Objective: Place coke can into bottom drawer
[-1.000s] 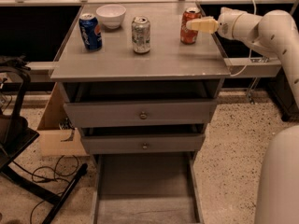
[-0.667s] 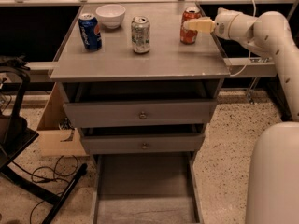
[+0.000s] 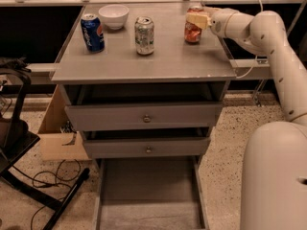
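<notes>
Coke can (image 3: 193,32) is what I'm after, so first the row it stands in. At the worktop's (image 3: 144,63) ten o'clock stands the blue Pepsi can (image 3: 92,32), with the white bowl (image 3: 113,16) just beside it toward eleven. The silver-green can (image 3: 144,35) is near twelve, and the Coke can stands upright at the two o'clock corner. My hand (image 3: 197,20) reaches in from three o'clock and lies against the can's upper part. A second ago it sat a touch further right, so I have crept inward while the can has kept its place. Whether my hand is clamped on it I cannot tell (the pale pad covers the can's shoulder). I judge the grasp is being settled and the lift not begun. Down at six o'clock the bottom drawer (image 3: 148,186) is pulled out, its grey floor showing, ready for the drop.
</notes>
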Robot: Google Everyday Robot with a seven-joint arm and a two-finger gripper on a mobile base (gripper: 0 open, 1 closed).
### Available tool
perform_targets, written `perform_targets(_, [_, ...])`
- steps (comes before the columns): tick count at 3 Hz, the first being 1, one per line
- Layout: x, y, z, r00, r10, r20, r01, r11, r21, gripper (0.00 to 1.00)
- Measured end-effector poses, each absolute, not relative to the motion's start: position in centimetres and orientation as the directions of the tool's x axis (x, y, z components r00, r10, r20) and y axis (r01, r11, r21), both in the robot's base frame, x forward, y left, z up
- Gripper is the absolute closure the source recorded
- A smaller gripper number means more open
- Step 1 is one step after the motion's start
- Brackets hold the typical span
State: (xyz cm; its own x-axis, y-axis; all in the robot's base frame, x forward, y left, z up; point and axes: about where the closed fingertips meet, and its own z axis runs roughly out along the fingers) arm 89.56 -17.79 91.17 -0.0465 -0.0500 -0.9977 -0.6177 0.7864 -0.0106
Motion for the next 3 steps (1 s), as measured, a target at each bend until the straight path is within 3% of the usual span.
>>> perform_targets(2, [89.34,-14.99,93.21,-0.006,-0.069,-0.998,-0.663,0.747,-0.048,0.87])
perform_targets(3, [89.33,-15.08,93.40,-0.007,-0.075,-0.997,-0.661,0.749,-0.052,1.00])
